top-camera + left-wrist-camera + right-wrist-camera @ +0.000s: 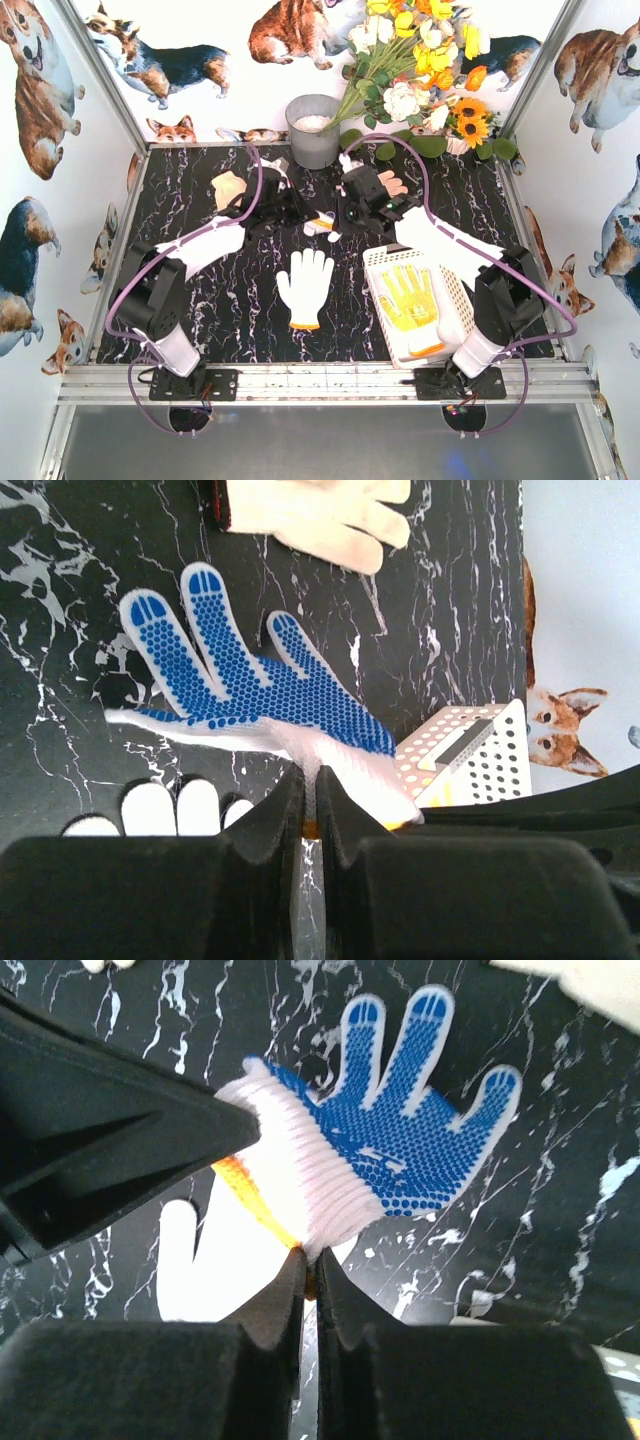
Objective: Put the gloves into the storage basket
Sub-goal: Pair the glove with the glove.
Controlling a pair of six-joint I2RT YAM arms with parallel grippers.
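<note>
A blue-dotted glove (260, 685) (400, 1130) (322, 226) hangs above the middle of the table, held by its cuff from both sides. My left gripper (310, 775) (300, 215) is shut on one end of the cuff. My right gripper (310, 1260) (345, 220) is shut on the other end. A white glove (305, 285) (215, 1270) lies flat below them. The storage basket (378, 300) (470, 750) stands at the front right with a yellow-palmed glove (410, 298) inside. Two cream gloves lie further back, one (228, 188) (320, 515) on the left and the other (392, 183) on the right.
A grey metal bucket (313, 130) stands at the back centre beside a bunch of flowers (420, 70). Walls with dog prints close in the left, right and back of the black marbled table (230, 310). The arms' purple cables loop over both sides.
</note>
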